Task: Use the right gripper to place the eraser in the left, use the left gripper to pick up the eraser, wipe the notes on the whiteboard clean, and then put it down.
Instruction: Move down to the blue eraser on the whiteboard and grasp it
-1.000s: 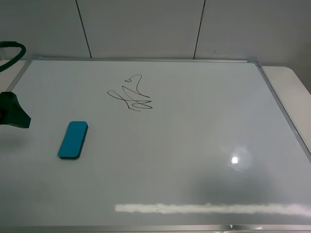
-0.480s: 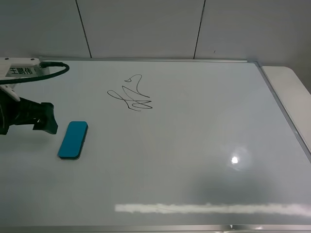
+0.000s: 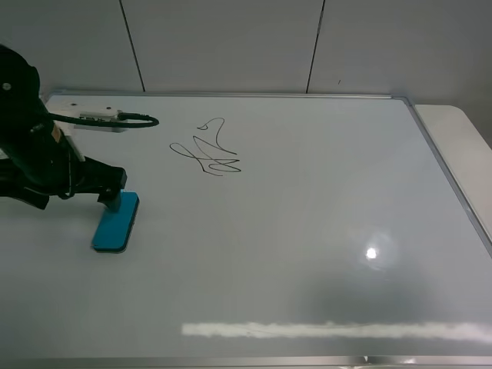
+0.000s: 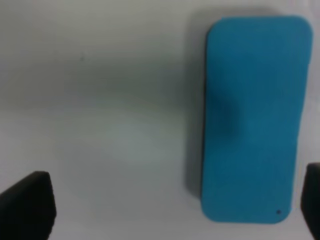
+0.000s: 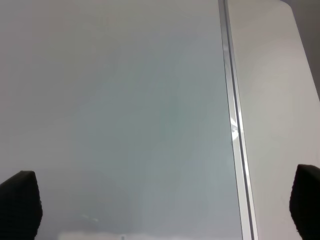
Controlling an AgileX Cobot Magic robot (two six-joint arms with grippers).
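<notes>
1. A large glossy white whiteboard (image 3: 307,231) with a thin silver metal frame (image 5: 230,100) fills most of the exterior high view. Grey wall panels (image 3: 223,46) stand behind it.
2. The small teal-blue rounded rectangular eraser (image 3: 115,223) lies flat on the left part of the whiteboard, with its long side running towards the far edge.
3. The notes (image 3: 207,150), a thin black looping marker scribble, sit up and to the right of the eraser, well apart from it.
4. The black two-fingered left gripper (image 4: 169,202) hangs over the far end of the eraser with its jaws spread wide, gripping nothing.
5. In the left wrist view, the eraser lies just beside one black fingertip (image 4: 314,195), while the other fingertip is well apart over bare board.
6. A small white labelled box (image 3: 92,119) and a looping black cable (image 3: 138,119) ride on the left arm.
7. The black right gripper (image 5: 162,202) is also spread wide and empty, above the whiteboard's right edge, where the frame meets the off-white table (image 5: 270,100).
</notes>
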